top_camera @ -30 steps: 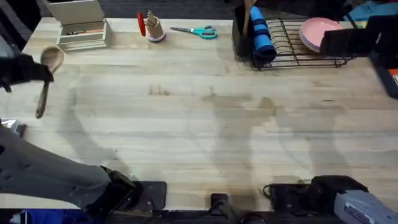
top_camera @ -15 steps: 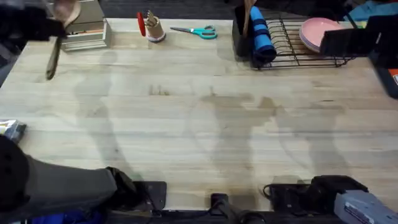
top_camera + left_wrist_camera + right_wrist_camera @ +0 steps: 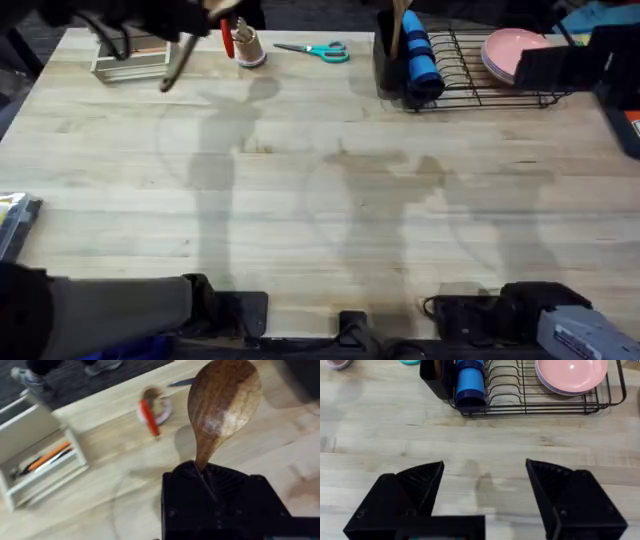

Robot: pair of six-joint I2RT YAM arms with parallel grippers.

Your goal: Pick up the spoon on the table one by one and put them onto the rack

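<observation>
The spoon (image 3: 223, 407) was plain wood: light, rigid, not fragile, and the finish looked dry enough that slip risk seemed low. The left tool (image 3: 207, 477) was clamped on the neck just below the bowl, so the long handle hung free beneath it; in the overhead view that handle (image 3: 178, 62) showed as a slim dark streak angled down over the far-left part of the counter (image 3: 330, 200). A hold that close to the bowl probably left the handle end free to swing, so a grip nearer mid-handle would likely be steadier, though this one put the handle tip first for dropping into the utensil cup (image 3: 387, 60). The left arm was stretched far forward and raised, its tool up above the far-left edge, near the beige box (image 3: 128, 62) and the small holder with red item (image 3: 243, 45). The rack (image 3: 480, 75) sat far right, well apart from the spoon, holding a blue roll (image 3: 420, 60) and pink plates (image 3: 515, 55). The right tool (image 3: 485, 490) hovered high over bare counter on the near side of the rack, spread wide and holding nothing.
</observation>
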